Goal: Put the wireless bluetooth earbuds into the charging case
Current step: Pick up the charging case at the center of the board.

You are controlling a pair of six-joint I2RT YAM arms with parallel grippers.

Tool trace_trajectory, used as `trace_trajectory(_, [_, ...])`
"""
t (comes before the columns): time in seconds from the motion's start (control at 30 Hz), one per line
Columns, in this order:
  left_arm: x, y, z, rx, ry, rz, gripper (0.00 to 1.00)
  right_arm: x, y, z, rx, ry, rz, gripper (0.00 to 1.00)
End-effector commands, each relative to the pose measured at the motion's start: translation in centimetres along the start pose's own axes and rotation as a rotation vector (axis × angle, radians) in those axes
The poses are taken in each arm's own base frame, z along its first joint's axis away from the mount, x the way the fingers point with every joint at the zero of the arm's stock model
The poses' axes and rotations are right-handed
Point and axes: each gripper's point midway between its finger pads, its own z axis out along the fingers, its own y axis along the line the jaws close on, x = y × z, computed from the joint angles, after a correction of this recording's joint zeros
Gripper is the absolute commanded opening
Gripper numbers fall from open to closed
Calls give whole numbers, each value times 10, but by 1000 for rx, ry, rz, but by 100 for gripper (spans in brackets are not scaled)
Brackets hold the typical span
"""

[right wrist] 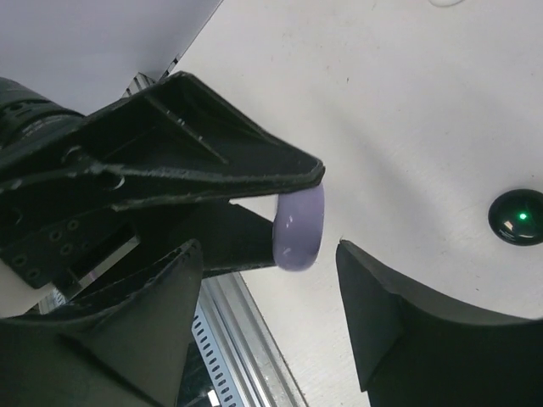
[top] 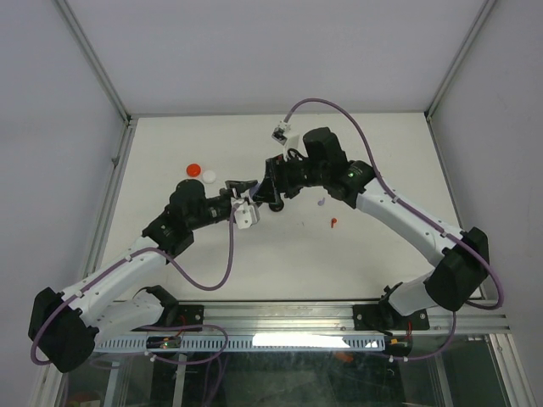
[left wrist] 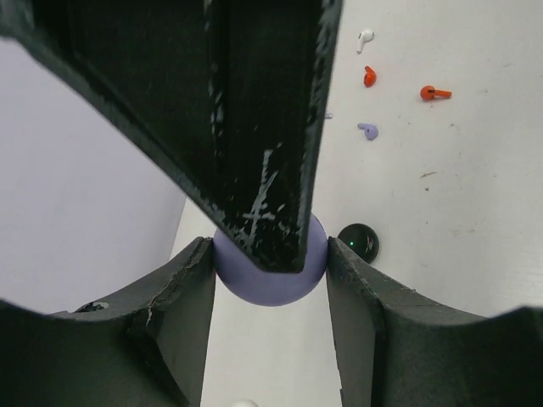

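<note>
From above, the left gripper (top: pixel 244 189) and right gripper (top: pixel 265 188) meet mid-table, with a red earbud (top: pixel 333 222) well to their right.

The left wrist view shows the left gripper pinching a lavender case (left wrist: pixel 271 287). Five loose earbuds (left wrist: pixel 368 131) lie on the table (left wrist: pixel 475 195) beyond.

In the right wrist view, the right gripper's jaws stand spread either side of the case, touching neither side.

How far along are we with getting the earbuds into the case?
Nothing is seated yet. In hand: the left gripper clamps the lavender case, which looks closed, with the right gripper open astride it. Left: two lavender earbuds, a white earbud and two red earbuds lie loose on the table.
</note>
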Motion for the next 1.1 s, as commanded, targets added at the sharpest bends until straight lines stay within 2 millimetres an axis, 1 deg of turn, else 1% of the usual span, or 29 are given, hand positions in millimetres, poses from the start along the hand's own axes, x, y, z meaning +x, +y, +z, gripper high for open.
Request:
trace_trajectory(0.0, [-32, 14, 0, -10, -87, 120, 43, -18, 12, 1, -15, -30, 1, 65])
trace_trajectory(0.1, [-33, 11, 1, 0, -88, 126, 44, -18, 8, 6, -1, -24, 6, 60])
trace_trajectory(0.23, [-34, 10, 2, 4, -90, 130, 44, -17, 6, 9, -1, -18, 3, 48])
trace_trajectory(0.27, [-34, 10, 2, 5, -92, 130, 45, -18, 6, 10, -1, -18, -1, 44])
trace_trajectory(0.4, [-33, 8, 2, 4, -84, 131, 50, -21, 6, 7, 8, -32, -14, 22])
trace_trajectory(0.47, [-30, 7, 2, -4, -70, 125, 55, -23, 7, 5, 18, -52, -19, 15])
trace_trajectory(0.53, [-28, 11, 1, -39, -52, 99, 59, -26, 6, 3, 35, -80, -20, 12])
trace_trajectory(0.6, [-29, 16, -1, -90, -47, 31, 65, -27, 6, 0, 40, -119, -26, 10])
trace_trajectory(0.73, [-35, 27, -11, -195, -81, -157, 69, -35, 9, -9, 27, -239, -44, 4])
trace_trajectory(0.83, [-41, 25, -15, -227, -132, -302, 71, -42, 12, -20, 20, -330, -66, 3])
trace_trajectory(0.93, [-45, 19, -16, -234, -180, -433, 71, -46, 18, -30, 0, -405, -89, 3])
trace_trajectory(1.07, [-49, 11, -15, -220, -244, -602, 70, -47, 22, -39, -23, -468, -104, 3])
